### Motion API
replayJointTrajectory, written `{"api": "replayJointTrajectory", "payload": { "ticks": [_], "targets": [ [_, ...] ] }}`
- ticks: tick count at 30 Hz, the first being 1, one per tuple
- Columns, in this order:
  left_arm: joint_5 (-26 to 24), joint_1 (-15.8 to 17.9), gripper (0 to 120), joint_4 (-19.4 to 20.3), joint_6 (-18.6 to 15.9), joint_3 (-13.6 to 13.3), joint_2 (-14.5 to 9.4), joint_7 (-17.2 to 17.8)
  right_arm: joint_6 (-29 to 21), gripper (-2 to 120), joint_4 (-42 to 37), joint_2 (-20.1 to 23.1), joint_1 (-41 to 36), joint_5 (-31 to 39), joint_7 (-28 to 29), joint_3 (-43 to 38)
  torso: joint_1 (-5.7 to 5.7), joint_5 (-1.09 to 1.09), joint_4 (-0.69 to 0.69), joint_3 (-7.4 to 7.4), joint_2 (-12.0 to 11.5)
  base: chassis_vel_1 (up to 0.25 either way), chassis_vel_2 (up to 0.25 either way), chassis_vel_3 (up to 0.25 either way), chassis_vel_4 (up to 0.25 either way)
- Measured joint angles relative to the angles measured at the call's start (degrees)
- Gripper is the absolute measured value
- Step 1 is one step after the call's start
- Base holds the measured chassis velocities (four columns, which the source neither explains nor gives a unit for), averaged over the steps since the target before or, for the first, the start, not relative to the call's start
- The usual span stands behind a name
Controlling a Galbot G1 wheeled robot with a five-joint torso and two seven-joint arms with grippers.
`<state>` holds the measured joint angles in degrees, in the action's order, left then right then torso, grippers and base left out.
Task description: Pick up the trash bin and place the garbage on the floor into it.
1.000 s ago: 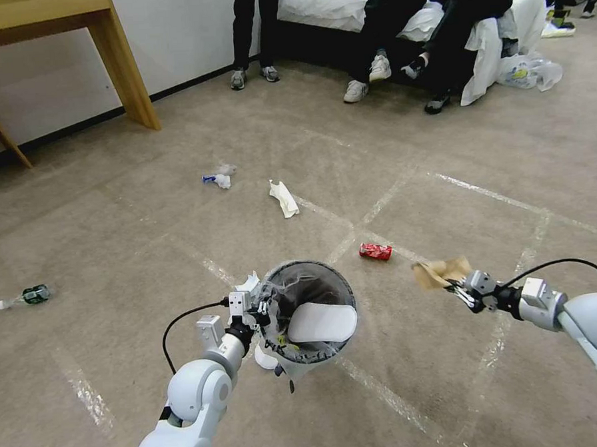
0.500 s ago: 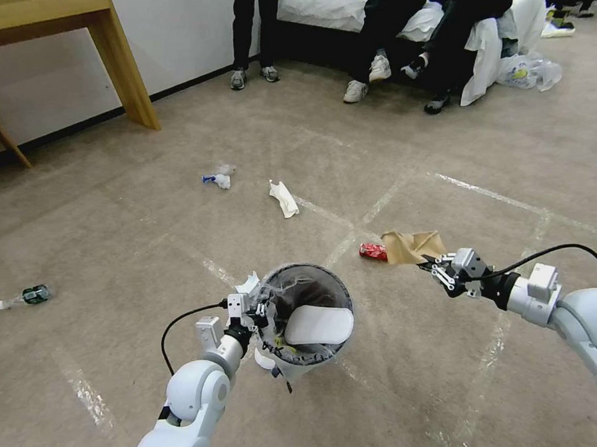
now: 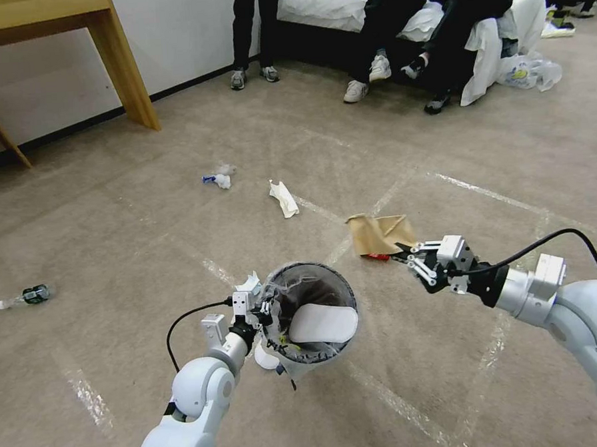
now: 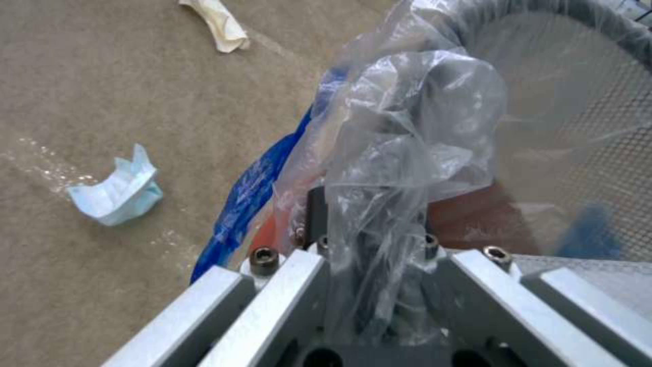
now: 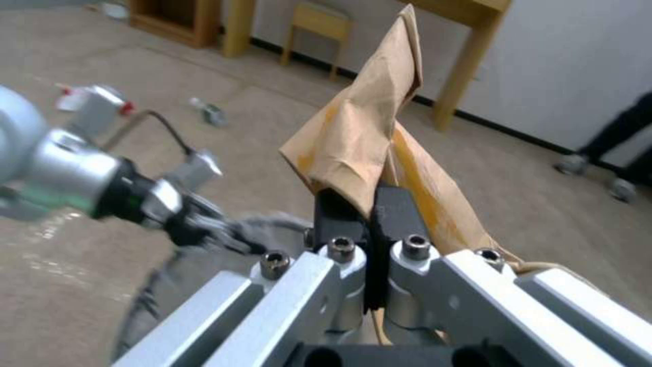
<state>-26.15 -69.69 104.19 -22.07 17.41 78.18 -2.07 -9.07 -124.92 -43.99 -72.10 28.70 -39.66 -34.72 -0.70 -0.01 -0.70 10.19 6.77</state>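
My left gripper [image 3: 258, 311] is shut on the near-left rim of the trash bin [image 3: 327, 268] and holds it above the floor [image 3: 145, 225]. The clear liner [image 4: 407, 127] drapes over its fingers. A flat white slipper [image 3: 322, 322] lies inside the bin. To the bin's right and a little beyond it, my right gripper [image 3: 404, 251] is shut on a crumpled brown paper bag [image 3: 379, 232], also seen as the bag [image 5: 367, 127] standing up from the closed fingers [image 5: 390, 209]. A red can [image 3: 379, 256] peeks out under the bag. More garbage lies around: a white tissue [image 3: 284, 197], a wrapper [image 3: 219, 177], a small bottle [image 3: 30, 295].
A pale blue crumpled tissue [image 4: 115, 188] lies on the carpet beside the bin. A wooden table leg [image 3: 127, 66] stands at the back left. People sit on a bed [image 3: 340, 8] along the far wall. White tape lines [image 3: 377, 206] cross the carpet.
My right gripper has carried the brown paper bag left and farther out, towards the bin; the bag now covers most of the red can. The left arm and bin have barely moved.
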Motion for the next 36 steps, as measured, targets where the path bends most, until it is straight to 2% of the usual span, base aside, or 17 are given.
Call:
{"api": "replayJointTrajectory", "payload": {
  "ticks": [13,18,36],
  "targets": [
    [0.7,-0.35,1,1.36,-0.35,-1.38,1.54,-0.22,-0.95,0,-1.79,-1.15,1.62,-1.58,0.19,7.03,0.0,0.01,0.01,0.0,0.0,0.0,0.0,0.0,0.0],
    [0.62,-0.2,1,1.83,-0.6,-2.56,2.64,-0.61,-0.69,0,-1.26,-3.09,-0.74,-5.16,-1.03,9.11,0.0,0.01,0.0,0.0,0.0,0.0,0.0,0.0,0.0],
    [-0.27,-0.64,1,2.82,-1.12,-3.18,2.87,-0.68,1.18,0,2.64,-5.67,-2.37,-11.26,-2.31,12.16,0.0,0.01,0.01,0.01,0.0,0.0,0.0,0.0,0.0]
  ]
}}
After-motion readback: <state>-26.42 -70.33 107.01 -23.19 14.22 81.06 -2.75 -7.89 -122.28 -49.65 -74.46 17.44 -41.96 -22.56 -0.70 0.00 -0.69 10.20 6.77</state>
